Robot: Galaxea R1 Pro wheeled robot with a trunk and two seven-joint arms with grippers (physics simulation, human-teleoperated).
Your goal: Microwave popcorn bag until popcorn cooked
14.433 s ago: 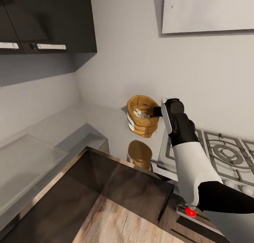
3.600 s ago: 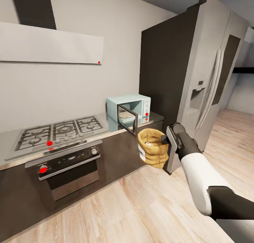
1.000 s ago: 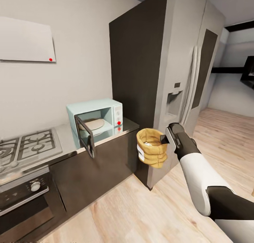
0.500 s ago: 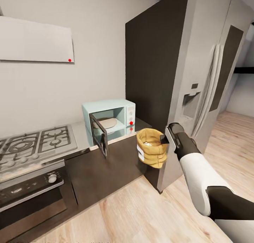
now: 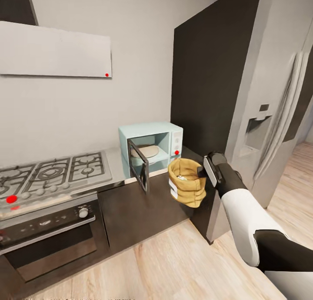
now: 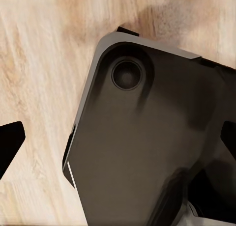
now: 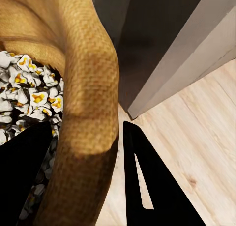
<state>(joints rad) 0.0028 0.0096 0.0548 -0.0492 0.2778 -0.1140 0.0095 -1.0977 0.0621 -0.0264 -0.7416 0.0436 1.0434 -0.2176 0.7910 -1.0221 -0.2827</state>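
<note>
Right gripper (image 5: 201,173) clamped on popcorn bag (image 5: 186,182) rim — left gripper's jaws unclear

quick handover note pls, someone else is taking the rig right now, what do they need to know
Right gripper: shut on the popcorn bag's rolled rim, bag held in the air in front of the cabinets, popcorn inside.
Left gripper: cannot tell; its wrist view looks down at the wood floor.
Microwave: on the countertop beside the fridge, door open toward the robot.
Done: bag picked up, carried near the microwave.
Left: put the bag inside, shut the door, start heating.
</note>
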